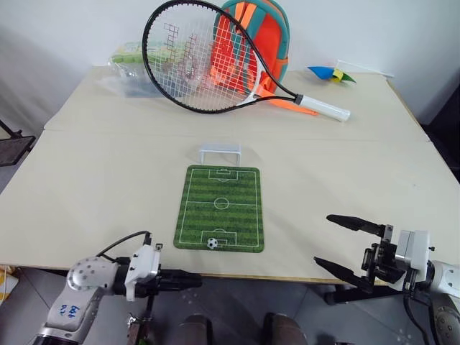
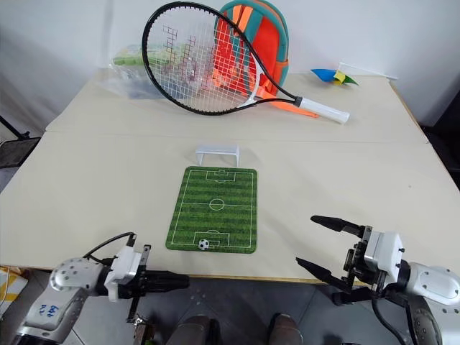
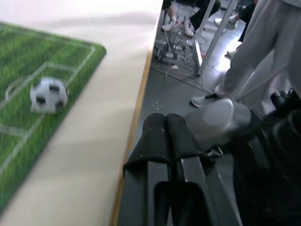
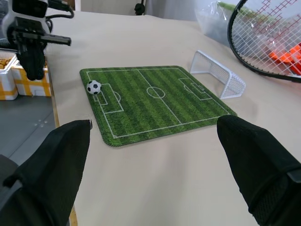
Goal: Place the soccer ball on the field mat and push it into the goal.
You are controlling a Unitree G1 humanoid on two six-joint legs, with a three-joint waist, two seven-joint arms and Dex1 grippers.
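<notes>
The soccer ball lies on the near end of the field mat, inside the near penalty box; it also shows as a ball on the mat. The white goal stands just past the mat's far edge. My left gripper is shut and empty, below the table's front edge, left of the ball and apart from it. My right gripper stands open with nothing between its fingers, at the front edge right of the mat.
A tennis racket leans against an orange backpack at the table's back, beside a clear plastic bag. A small coloured toy lies at the back right. A person's legs stand off the table's front edge.
</notes>
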